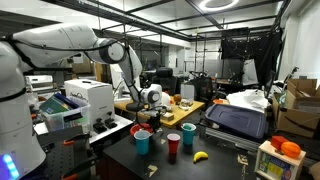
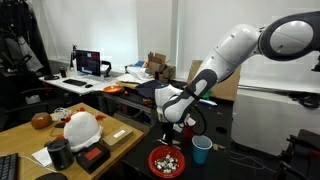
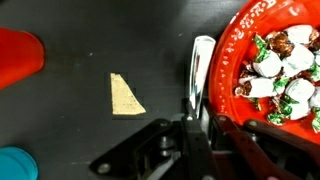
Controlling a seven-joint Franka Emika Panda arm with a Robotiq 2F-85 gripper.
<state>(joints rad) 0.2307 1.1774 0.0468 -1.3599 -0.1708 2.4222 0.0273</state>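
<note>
In the wrist view my gripper (image 3: 200,120) is shut on a thin silver utensil (image 3: 202,70) that points away from me, just at the left rim of a red bowl (image 3: 232,50). The bowl holds several wrapped candies (image 3: 285,75) in white, green and brown. In both exterior views the gripper (image 1: 151,98) (image 2: 171,118) hangs a little above the red bowl (image 1: 143,130) (image 2: 166,161) on the dark table. The utensil's far end is hard to make out.
A red cup (image 3: 18,55) and a blue cup (image 3: 14,163) stand left of the bowl, with a tan triangular patch (image 3: 125,96) on the table. In an exterior view there are a blue cup (image 1: 142,144), a red cup (image 1: 173,144), another blue cup (image 1: 187,133) and a banana (image 1: 200,156).
</note>
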